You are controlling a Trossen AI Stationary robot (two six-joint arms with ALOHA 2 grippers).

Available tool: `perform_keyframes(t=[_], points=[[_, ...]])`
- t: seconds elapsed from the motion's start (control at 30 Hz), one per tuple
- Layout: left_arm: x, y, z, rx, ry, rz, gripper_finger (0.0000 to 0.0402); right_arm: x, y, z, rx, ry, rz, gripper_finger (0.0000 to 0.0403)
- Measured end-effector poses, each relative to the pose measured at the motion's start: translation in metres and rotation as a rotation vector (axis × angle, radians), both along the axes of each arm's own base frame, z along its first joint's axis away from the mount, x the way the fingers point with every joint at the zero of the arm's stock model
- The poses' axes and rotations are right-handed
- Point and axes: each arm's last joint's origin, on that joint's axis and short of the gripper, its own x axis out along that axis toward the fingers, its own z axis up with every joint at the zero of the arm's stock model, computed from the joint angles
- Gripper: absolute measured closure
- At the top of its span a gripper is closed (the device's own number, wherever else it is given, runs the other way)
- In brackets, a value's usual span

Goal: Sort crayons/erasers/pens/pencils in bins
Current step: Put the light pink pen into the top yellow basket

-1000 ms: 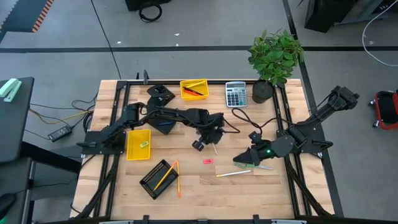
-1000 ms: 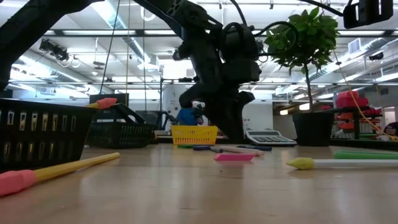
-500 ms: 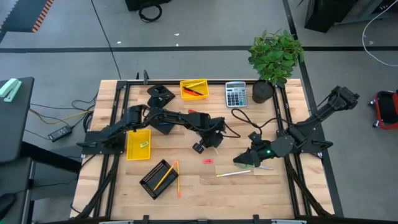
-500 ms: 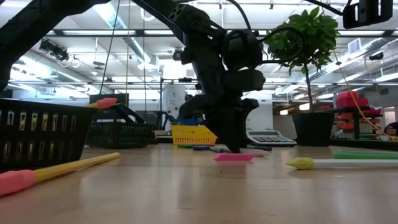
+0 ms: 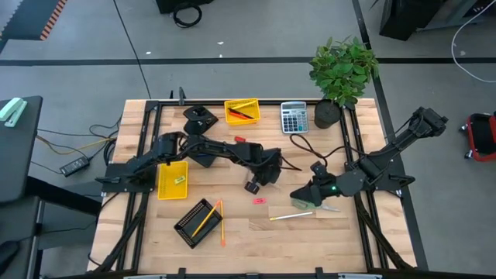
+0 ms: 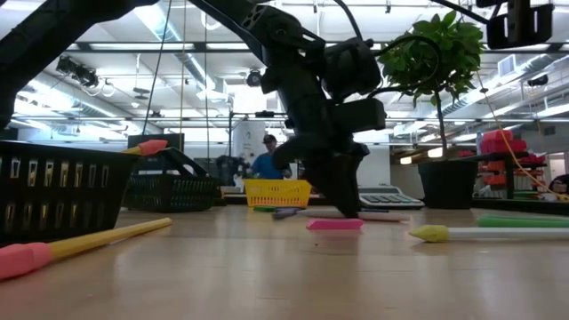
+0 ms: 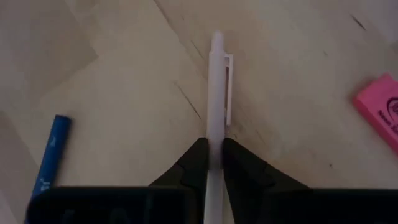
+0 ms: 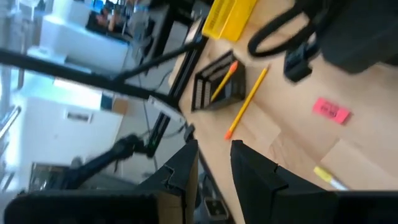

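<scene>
Pink eraser [image 7: 380,116] beside pen [image 7: 216,106]

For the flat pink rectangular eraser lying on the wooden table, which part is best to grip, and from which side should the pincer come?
Probably across its two long edges at mid-length, coming straight down from above. The flat pink rectangular eraser lies low and flat on the wooden table, so a sideways approach finds little to hold, and nothing touches it.

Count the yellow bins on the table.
2. One yellow bin sits at the far edge beside the calculator; the other lies on the left side, by the left arm. None seems hidden.
</scene>
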Motion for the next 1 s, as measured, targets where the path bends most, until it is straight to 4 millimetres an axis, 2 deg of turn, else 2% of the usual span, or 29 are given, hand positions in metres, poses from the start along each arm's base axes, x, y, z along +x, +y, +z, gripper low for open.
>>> perform_keyframes(t=[0.17, 0.33, 0.47, 0.57, 0.7, 0.83, 0.9, 1.0], points=[[0.0, -0.006, -0.002, -0.013, 0.01, 0.038, 0.0369, 0.0, -0.001, 0.0, -0.037, -0.008, -0.01, 0.0302], [0.003, -0.007, 0.004, -0.016, 0.017, 0.035, 0.0351, 0.0, -0.001, 0.0, -0.017, -0.007, -0.018, 0.0302], [0.009, -0.002, 0.016, -0.027, 0.021, 0.059, 0.0357, -0.001, -0.002, 0.002, -0.05, -0.02, -0.013, 0.0302], [0.018, 0.008, 0.038, -0.048, -0.032, 0.116, 0.0369, -0.002, -0.007, 0.005, -0.131, -0.04, -0.017, 0.0302], [0.019, 0.032, 0.062, -0.061, -0.035, 0.2, 0.037, -0.003, -0.019, 0.009, -0.252, -0.048, -0.056, 0.0302], [0.014, 0.063, 0.083, 0.003, -0.005, 0.238, 0.0365, -0.006, -0.035, 0.011, -0.323, -0.022, -0.144, 0.0302], [0.008, 0.084, 0.093, 0.024, 0.018, 0.266, 0.0373, -0.007, -0.043, 0.012, -0.353, -0.014, -0.201, 0.0302], [-0.006, 0.125, 0.103, -0.004, 0.047, 0.364, 0.0393, -0.007, -0.054, 0.014, -0.404, -0.006, -0.287, 0.0302]])
